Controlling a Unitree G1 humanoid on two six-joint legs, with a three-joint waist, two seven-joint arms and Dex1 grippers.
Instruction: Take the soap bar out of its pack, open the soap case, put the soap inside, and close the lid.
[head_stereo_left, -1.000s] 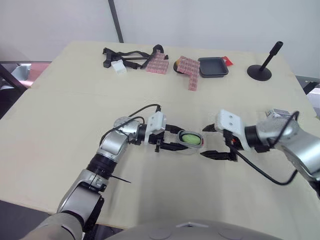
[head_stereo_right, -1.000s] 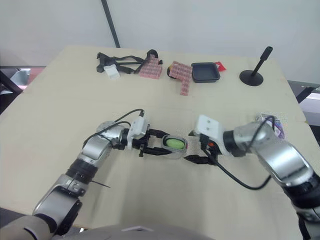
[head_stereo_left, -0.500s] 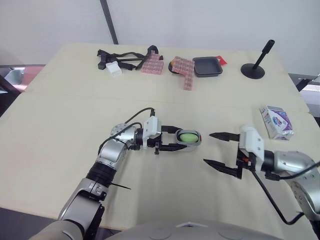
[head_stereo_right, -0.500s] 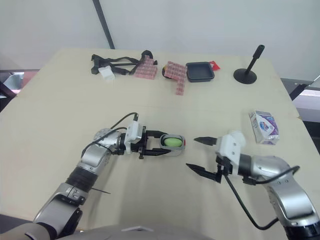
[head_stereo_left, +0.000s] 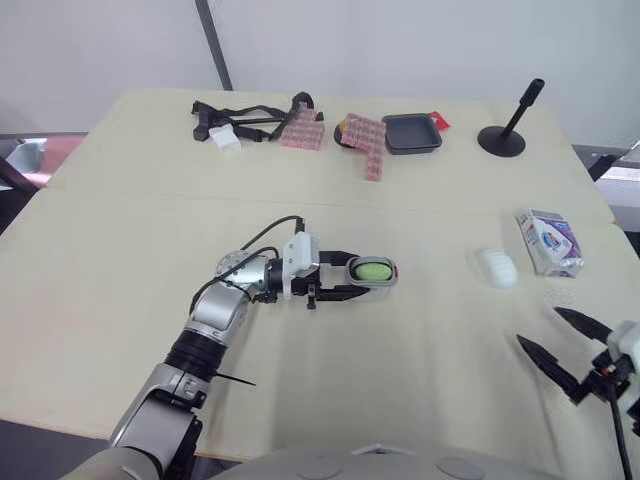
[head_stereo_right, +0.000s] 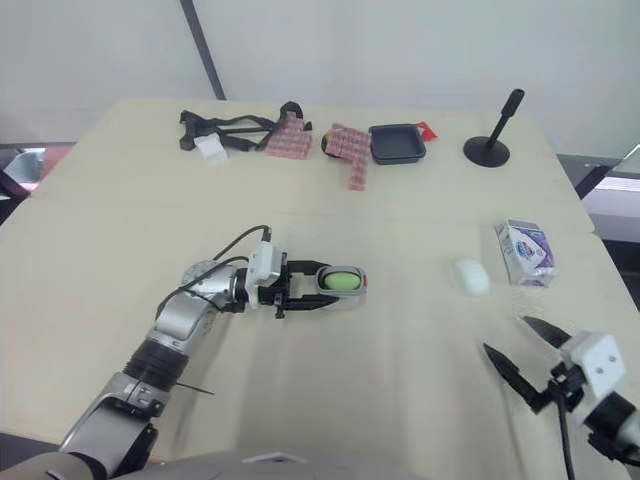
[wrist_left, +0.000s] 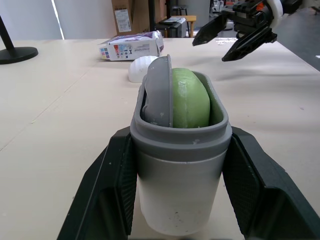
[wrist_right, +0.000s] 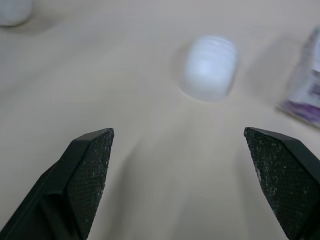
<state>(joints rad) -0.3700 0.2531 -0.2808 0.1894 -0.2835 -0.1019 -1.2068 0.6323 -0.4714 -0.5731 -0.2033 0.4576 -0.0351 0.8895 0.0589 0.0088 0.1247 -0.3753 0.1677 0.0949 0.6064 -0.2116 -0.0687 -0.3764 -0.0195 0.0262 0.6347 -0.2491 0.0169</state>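
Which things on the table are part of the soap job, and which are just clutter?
Job:
- case, held in the left gripper
- soap, green, in the case
- pack
- white oval piece beside the pack, possibly the lid
- right gripper, open

Clutter:
- tray
- pink packs
- straps
- stand

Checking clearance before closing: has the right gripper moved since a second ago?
Yes. The right gripper pulled back from beside the soap case, rightward and toward the robot, past the soap pack.
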